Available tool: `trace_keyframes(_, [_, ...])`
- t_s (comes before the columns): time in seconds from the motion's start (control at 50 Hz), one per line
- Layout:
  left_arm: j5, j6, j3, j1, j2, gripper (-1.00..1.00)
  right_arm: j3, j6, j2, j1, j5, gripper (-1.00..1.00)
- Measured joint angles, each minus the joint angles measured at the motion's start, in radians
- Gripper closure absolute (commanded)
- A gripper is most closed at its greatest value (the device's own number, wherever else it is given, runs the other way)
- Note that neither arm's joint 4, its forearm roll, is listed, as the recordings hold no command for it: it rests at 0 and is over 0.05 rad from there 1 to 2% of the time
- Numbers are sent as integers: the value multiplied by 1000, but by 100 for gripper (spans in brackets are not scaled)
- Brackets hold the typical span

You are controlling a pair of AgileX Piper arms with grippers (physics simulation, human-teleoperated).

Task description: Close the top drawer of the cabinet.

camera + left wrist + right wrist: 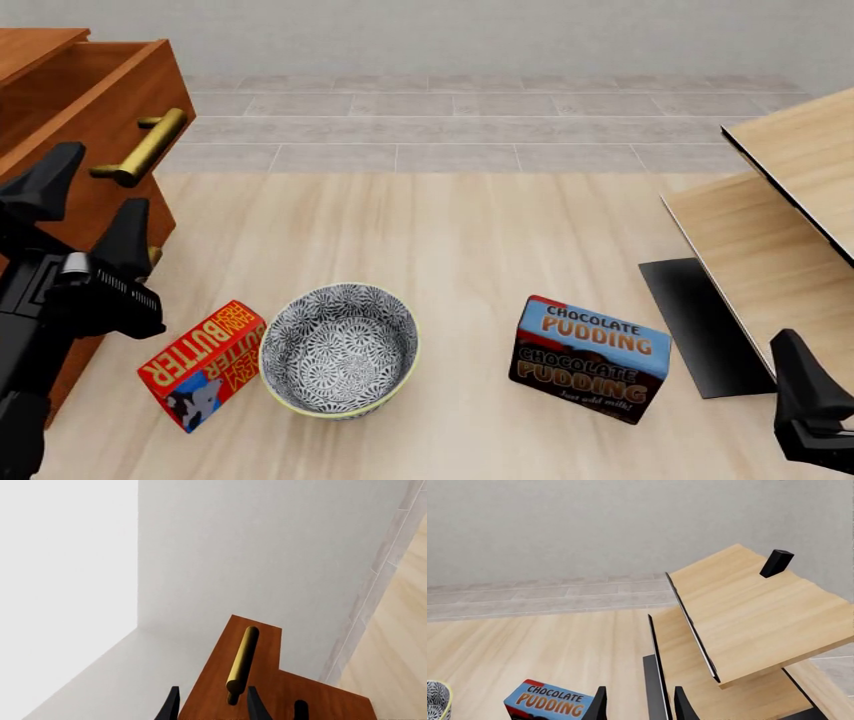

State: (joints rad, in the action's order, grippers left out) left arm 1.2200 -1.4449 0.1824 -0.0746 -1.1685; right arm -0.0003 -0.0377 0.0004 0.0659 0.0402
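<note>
With the reddish-brown wooden top drawer [100, 110] pulled out at upper left of the front view, left gripper [83, 205] fingers spread beside its brass bar handle [144, 146]; could skid off, perhaps snagging it.

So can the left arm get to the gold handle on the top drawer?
Probably yes. The left gripper is open just in front of the handle on the top drawer, with nothing between them.
</note>
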Motion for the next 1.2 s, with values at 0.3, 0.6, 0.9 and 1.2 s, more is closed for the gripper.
trace_keyframes(0.3, [0, -5, 0, 19, -2, -100, 0, 2, 0, 1, -8, -100])
trace_keyframes(0.6, [0, 2, 3, 51, -4, -100, 0, 4, 0, -2, -12, -100])
trace_keyframes(0.9, [0, 11, 11, 85, -7, -100, 0, 5, 0, -4, -14, -100])
trace_keyframes(1.2, [-2, 17, 22, 117, -15, -100, 0, 8, 0, -6, -18, -100])
